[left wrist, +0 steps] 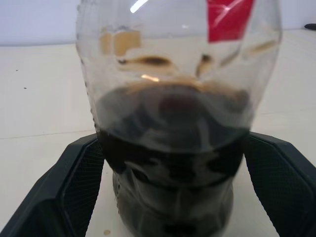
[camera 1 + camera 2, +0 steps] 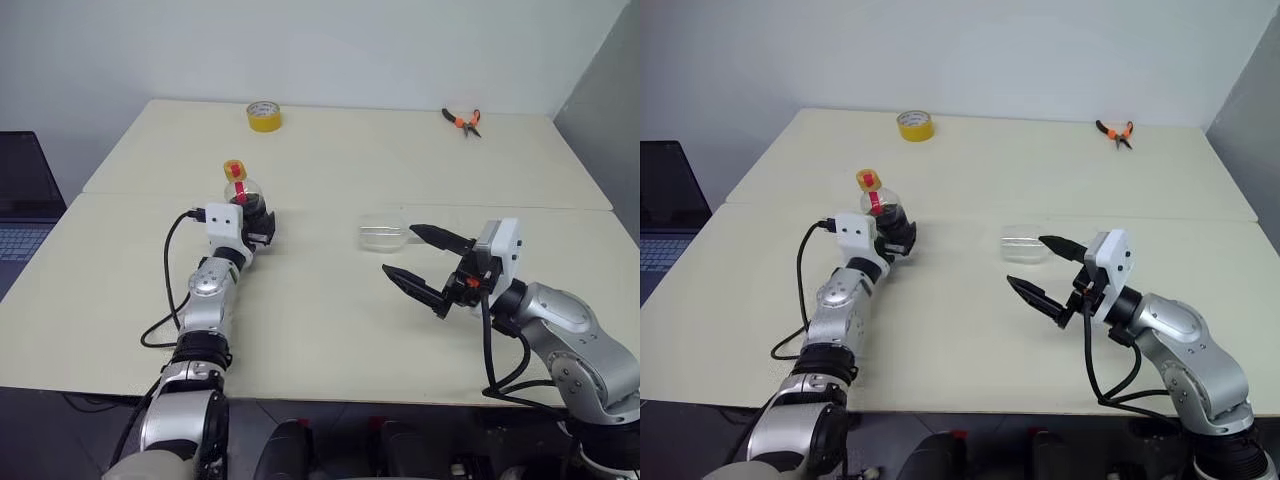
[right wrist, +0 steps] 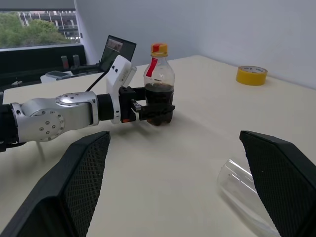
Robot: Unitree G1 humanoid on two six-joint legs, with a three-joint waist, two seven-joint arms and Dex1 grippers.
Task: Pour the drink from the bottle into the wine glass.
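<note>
Dark brown-red, cola-like drink (image 1: 173, 143) is seen filling the lower part of a small, bulbous clear plastic bottle (image 3: 159, 96) with a red label strip and an orange-yellow cap. The bottle is stood upright on the pale cream table (image 2: 330, 330), on its left half. It is flanked low down by the two black fingers (image 1: 74, 187) of the left gripper (image 3: 159, 112), whose jaws are spread wide around it; contact cannot be told. A clear, colourless glass (image 2: 383, 231) is laid on its side near the table's middle, just beside the right gripper (image 2: 418, 262), whose jaws are held wide and empty above the table. A yellow tape roll (image 2: 264, 116) and orange-handled pliers (image 2: 463, 121) are placed at the far edge, well apart. A dark laptop (image 2: 25, 205) is seen off the table's left side.
</note>
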